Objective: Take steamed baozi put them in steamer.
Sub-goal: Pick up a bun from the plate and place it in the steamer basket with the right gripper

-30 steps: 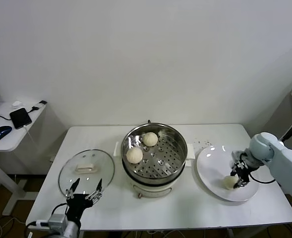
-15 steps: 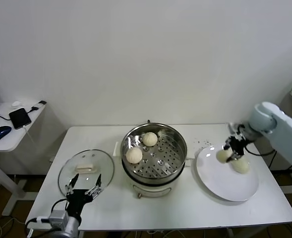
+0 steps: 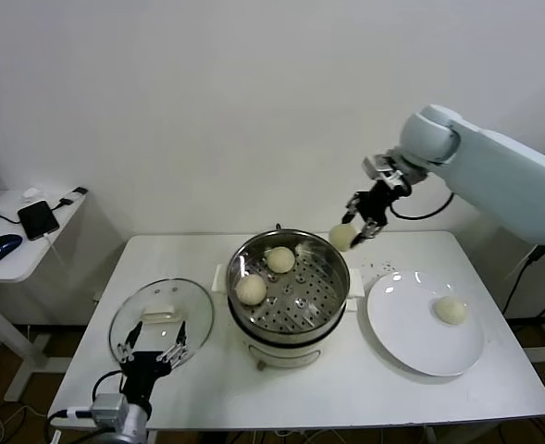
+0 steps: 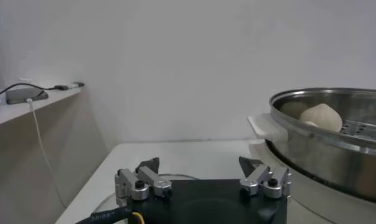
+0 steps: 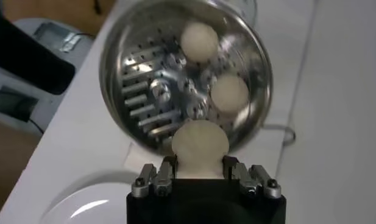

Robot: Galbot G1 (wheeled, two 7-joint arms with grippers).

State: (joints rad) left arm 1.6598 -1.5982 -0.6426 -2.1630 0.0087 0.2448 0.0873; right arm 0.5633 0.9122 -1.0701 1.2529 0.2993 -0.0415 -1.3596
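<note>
My right gripper [image 3: 355, 227] is shut on a cream-white baozi [image 3: 342, 237], held in the air just above the steamer's right rim; the same baozi [image 5: 200, 143] shows between the gripper's jaws in the right wrist view. The steel steamer [image 3: 289, 284] stands mid-table with two baozi [image 3: 251, 289] [image 3: 280, 260] on its perforated tray. One more baozi [image 3: 451, 310] lies on the white plate [image 3: 411, 338] at the right. My left gripper [image 3: 158, 354] hangs open near the table's front left, empty.
A round glass lid [image 3: 161, 315] lies flat left of the steamer. A side table [image 3: 27, 242] at far left carries a phone and a mouse. The white wall stands close behind the table.
My right gripper lifted a baozi off the plate and carried it up and left to the steamer's right rim. The left arm stayed put.
</note>
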